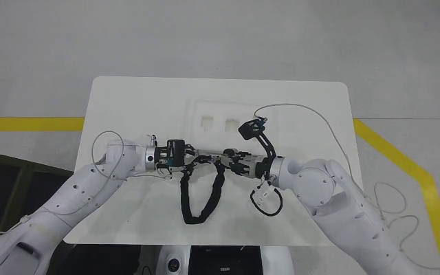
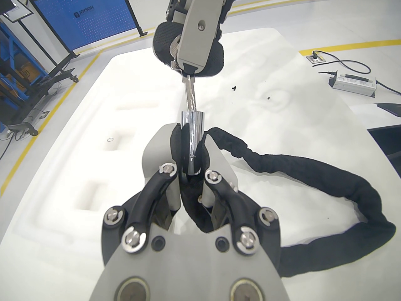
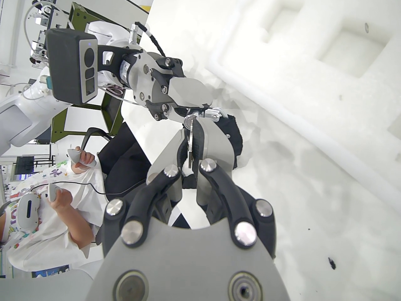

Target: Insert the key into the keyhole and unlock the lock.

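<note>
A chrome lock cylinder (image 2: 192,145) on a black fabric-sleeved chain (image 2: 313,170) sits between the pads of my left gripper (image 2: 190,140), which is shut on it. My right gripper (image 2: 188,67) faces it, shut on the head of a silver key (image 2: 190,93). The key's blade reaches into the cylinder's end. In the top view the two grippers meet above the table's middle, the left gripper (image 1: 194,160) and the right gripper (image 1: 221,160), with the chain (image 1: 199,199) hanging in a loop below them. In the right wrist view the key (image 3: 189,145) lies between my right gripper (image 3: 191,140) pads.
The white table (image 1: 137,96) carries a white foam tray (image 1: 206,110) with square recesses behind the grippers. A few black crumbs (image 2: 233,88) lie on the table. A cable (image 1: 323,117) arcs over the right side.
</note>
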`<action>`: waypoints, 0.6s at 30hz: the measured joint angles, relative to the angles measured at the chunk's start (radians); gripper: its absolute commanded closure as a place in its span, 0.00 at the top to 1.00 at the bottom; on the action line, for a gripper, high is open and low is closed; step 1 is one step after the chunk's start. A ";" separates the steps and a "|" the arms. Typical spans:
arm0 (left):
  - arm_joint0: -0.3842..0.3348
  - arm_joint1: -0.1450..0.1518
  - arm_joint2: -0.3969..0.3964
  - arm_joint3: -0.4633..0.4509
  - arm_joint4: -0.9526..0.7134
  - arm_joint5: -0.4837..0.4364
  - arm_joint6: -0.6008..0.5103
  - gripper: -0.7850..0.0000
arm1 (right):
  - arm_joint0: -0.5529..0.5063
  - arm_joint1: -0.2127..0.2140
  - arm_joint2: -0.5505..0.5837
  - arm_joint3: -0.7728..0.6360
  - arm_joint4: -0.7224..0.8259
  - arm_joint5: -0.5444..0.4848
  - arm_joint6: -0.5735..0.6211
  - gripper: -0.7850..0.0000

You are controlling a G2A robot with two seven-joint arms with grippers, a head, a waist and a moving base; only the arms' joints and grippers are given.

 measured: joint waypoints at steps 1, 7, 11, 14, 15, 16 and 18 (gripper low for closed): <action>0.000 0.000 0.000 0.000 0.000 0.000 0.000 0.00 | 0.001 -0.001 -0.001 0.002 -0.001 0.001 -0.001 0.00; 0.000 0.000 0.000 0.000 0.000 0.000 0.000 0.00 | 0.002 -0.004 -0.009 0.007 -0.009 0.006 -0.004 0.00; 0.000 0.000 0.000 0.000 0.000 0.000 0.000 0.00 | 0.003 -0.007 -0.015 0.009 -0.012 0.007 -0.008 0.00; 0.000 0.000 0.000 0.000 0.000 0.000 0.000 0.00 | 0.003 -0.010 -0.021 0.006 -0.012 0.008 -0.008 0.00; 0.000 0.000 0.000 0.000 0.000 0.000 0.000 0.00 | 0.004 -0.010 -0.023 0.004 -0.014 0.008 -0.007 0.00; 0.000 0.000 0.000 0.000 0.000 0.000 0.000 0.00 | 0.004 -0.011 -0.024 0.002 -0.015 0.007 -0.005 0.00; 0.000 0.000 0.000 0.000 0.000 0.000 0.000 0.00 | 0.004 -0.012 -0.030 -0.002 -0.019 0.007 -0.001 0.00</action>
